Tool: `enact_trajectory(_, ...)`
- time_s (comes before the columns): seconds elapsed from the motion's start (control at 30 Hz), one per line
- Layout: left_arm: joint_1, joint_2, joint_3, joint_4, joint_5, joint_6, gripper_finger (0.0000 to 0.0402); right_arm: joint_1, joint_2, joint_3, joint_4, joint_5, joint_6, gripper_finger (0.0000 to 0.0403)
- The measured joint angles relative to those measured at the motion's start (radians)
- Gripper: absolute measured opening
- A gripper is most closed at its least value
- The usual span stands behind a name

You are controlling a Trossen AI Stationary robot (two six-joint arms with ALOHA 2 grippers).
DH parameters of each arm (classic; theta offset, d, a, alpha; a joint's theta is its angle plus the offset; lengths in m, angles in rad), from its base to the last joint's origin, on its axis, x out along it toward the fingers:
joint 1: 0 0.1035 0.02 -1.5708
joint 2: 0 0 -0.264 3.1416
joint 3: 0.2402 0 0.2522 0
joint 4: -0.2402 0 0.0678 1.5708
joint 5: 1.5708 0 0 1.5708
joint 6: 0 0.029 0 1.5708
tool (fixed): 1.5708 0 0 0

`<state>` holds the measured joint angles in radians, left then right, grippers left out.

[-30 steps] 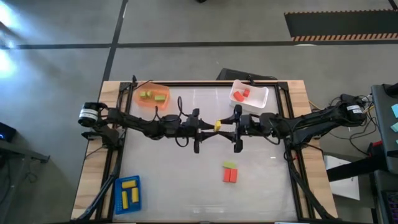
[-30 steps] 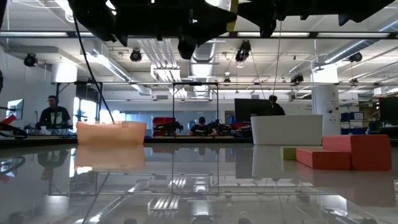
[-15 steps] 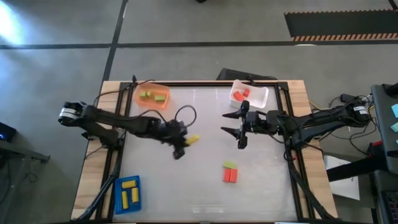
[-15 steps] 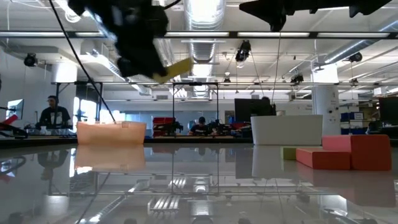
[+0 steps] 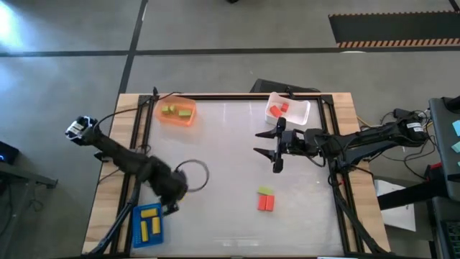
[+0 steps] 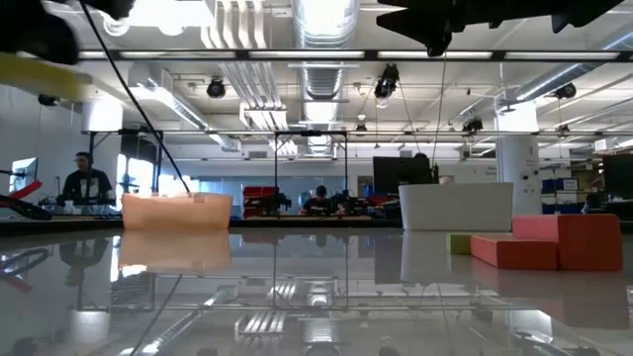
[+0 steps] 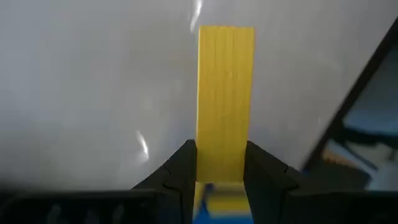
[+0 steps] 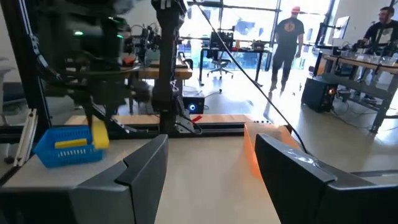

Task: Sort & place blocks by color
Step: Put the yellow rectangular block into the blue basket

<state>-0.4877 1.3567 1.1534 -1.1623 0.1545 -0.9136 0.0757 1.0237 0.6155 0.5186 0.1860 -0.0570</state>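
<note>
While clamped, the left claw (image 7: 221,165) grips a yellow block (image 7: 226,99).

1. Ceiling lights (image 6: 318,18) blaze overhead and mirror on the glossy table (image 6: 297,297).
2. Glare streaks the surface under my yellow block (image 7: 226,99).
3. My left gripper (image 5: 170,188) smears with motion blur; the bright windows (image 8: 249,25) wash out.

Glossy mirror-like tabletop (image 6: 316,287), raw wood border (image 5: 108,194) — finely ribbed yellow block (image 7: 226,93)
</note>
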Motion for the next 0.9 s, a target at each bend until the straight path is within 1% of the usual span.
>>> enact_trajectory(0.1, -0.093, 0.000, -0.004, -0.059, 0.085, -0.222, 0.0085, 0.000, 0.006, 0.000, 0.001, 0.000, 0.000, 0.0233)
enact_trajectory(0.23, -0.197, 0.000, -0.016, -0.048, 0.189, -0.588, 0.0085, 0.000, 0.010, 0.000, -0.002, 0.000, 0.000, 0.0233)
enact_trajectory(0.37, -0.289, 0.012, -0.028, 0.032, 0.276, -0.888, 0.0085, 0.000, 0.011, 0.000, -0.021, 0.000, 0.003, 0.0233)
enact_trajectory(0.5, -0.360, 0.033, -0.062, 0.120, 0.323, -1.118, 0.0085, 0.000, 0.011, 0.000, -0.036, 0.000, 0.003, 0.0233)
enact_trajectory(0.57, -0.375, 0.043, -0.082, 0.167, 0.324, -1.189, 0.0085, 0.000, 0.011, 0.000, -0.035, 0.000, 0.003, 0.0233)
enact_trajectory(0.63, -0.378, 0.055, -0.092, 0.186, 0.323, -1.221, 0.0088, 0.000, 0.011, 0.000, -0.035, 0.000, 0.003, 0.0233)
enact_trajectory(0.7, -0.378, 0.066, -0.103, 0.185, 0.323, -1.226, 0.0107, 0.000, 0.011, 0.000, -0.035, 0.000, 0.002, 0.0233)
enact_trajectory(0.83, -0.378, 0.073, -0.122, 0.186, 0.339, -1.223, 0.0159, 0.000, 0.011, 0.000, -0.035, 0.000, -0.007, 0.0233)
enact_trajectory(0.9, -0.378, 0.073, -0.129, 0.186, 0.342, -1.223, 0.0178, 0.000, 0.011, 0.000, -0.035, 0.000, -0.008, 0.0233)
